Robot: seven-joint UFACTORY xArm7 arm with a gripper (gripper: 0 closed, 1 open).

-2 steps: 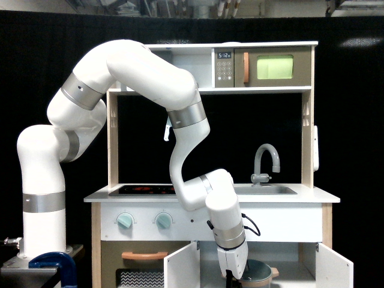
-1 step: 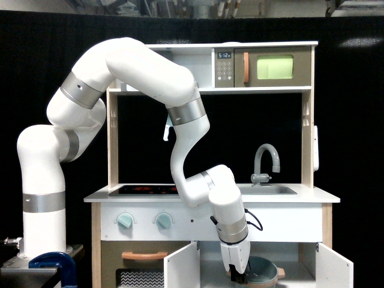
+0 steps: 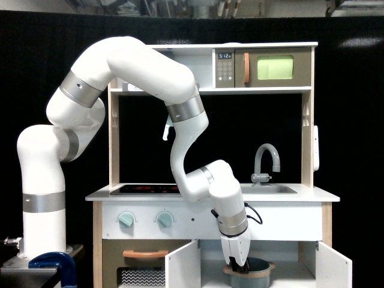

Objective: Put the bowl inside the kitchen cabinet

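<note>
The toy kitchen (image 3: 264, 198) fills the exterior view's right half, a white and pale wood unit against a black backdrop. Its upper shelf carries a microwave (image 3: 273, 67) with a green window, an orange handle and a keypad. The white bench (image 3: 312, 194) below holds a dark hob (image 3: 144, 189) toward the exterior view's left and a sink (image 3: 270, 189) with a grey curved tap (image 3: 266, 162) toward the exterior view's right. Two pale green knobs (image 3: 125, 219) sit on the front panel under the hob.

The white arm (image 3: 120, 78) rises from a base at the exterior view's left, arches over the top shelf, bends down in front of the hob and reaches below the bench edge.

The kitchen cabinet (image 3: 288, 264) stands under the sink with both small white doors (image 3: 183, 265) swung outward. Beside it, toward the exterior view's left, the oven door's orange handle (image 3: 144, 255) shows.

The bowl (image 3: 255, 271), grey-blue with a tan rim and a tan side handle, sits inside the open cabinet, low between the two doors.

The claw (image 3: 237, 264) points downward at the bowl's rim on the exterior view's left side. Its fingers appear to straddle the rim, though the small scale leaves it impossible to tell whether they are clamped or loose.
</note>
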